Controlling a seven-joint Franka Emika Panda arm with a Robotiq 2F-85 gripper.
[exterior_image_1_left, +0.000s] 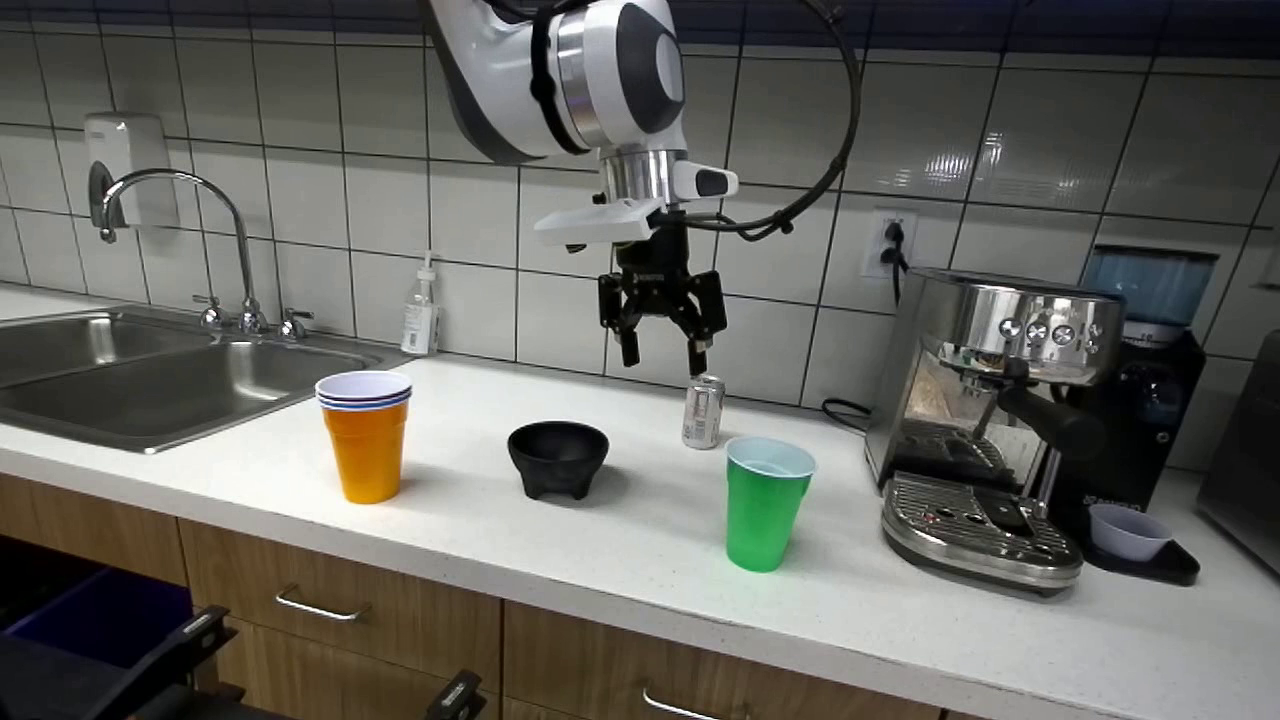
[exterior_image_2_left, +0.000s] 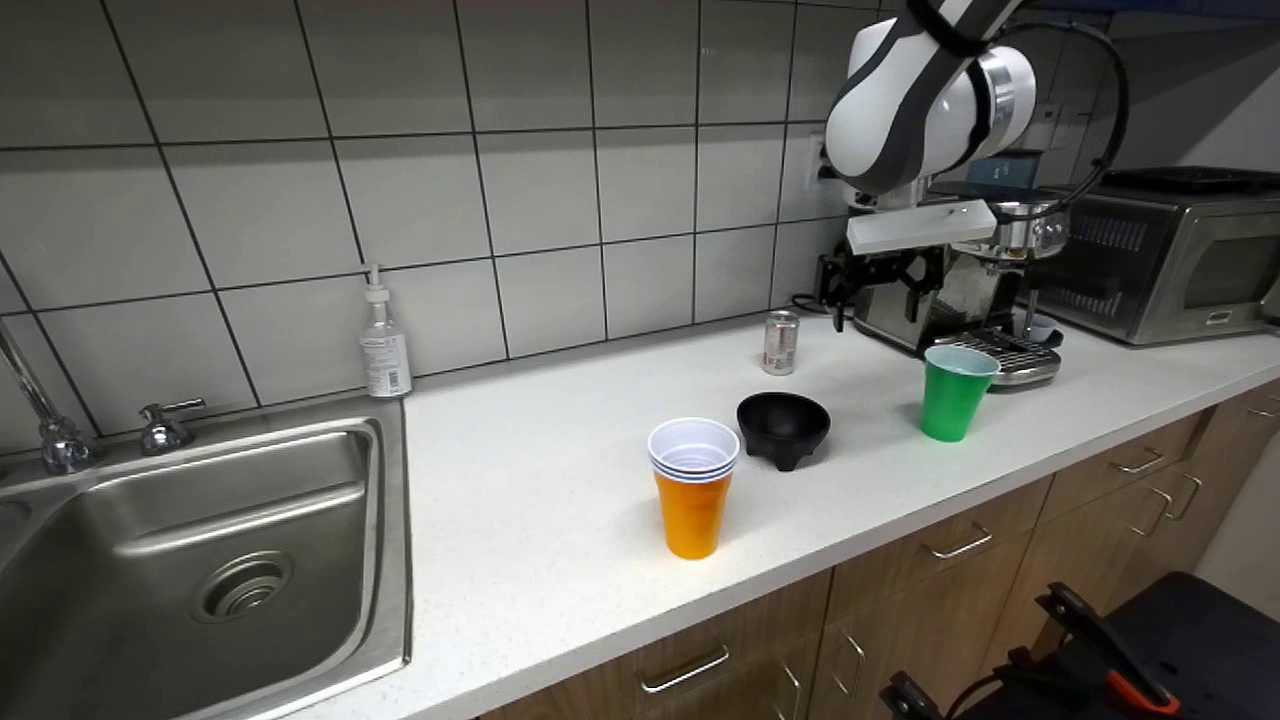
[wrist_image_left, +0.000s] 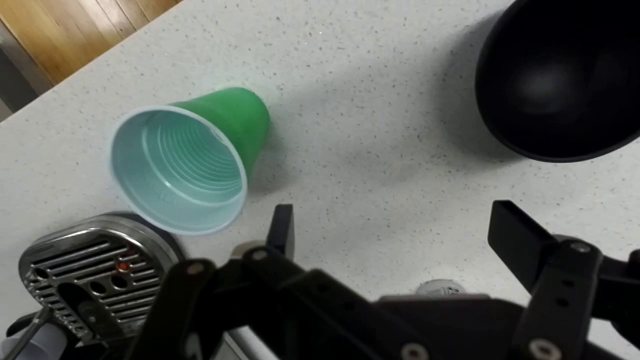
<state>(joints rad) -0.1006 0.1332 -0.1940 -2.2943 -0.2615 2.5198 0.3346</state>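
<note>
White speckled table (wrist_image_left: 360, 165), front edge nearest, above wooden drawers (exterior_image_1_left: 400, 600). Near that edge, stacked orange cups (exterior_image_2_left: 692, 510), seen in both exterior views but outside the wrist view, and green cup (exterior_image_1_left: 765, 515), with inner ridges clear only in the wrist view. Beyond, black bowl (exterior_image_1_left: 557, 465), with room between bowl and green cup. Higher, wide-spread fingers (wrist_image_left: 515, 240), holding nothing. Farther, upright silver can (exterior_image_1_left: 703, 412), mostly hidden in the wrist view, near tiled wall (exterior_image_1_left: 470, 210).
</note>
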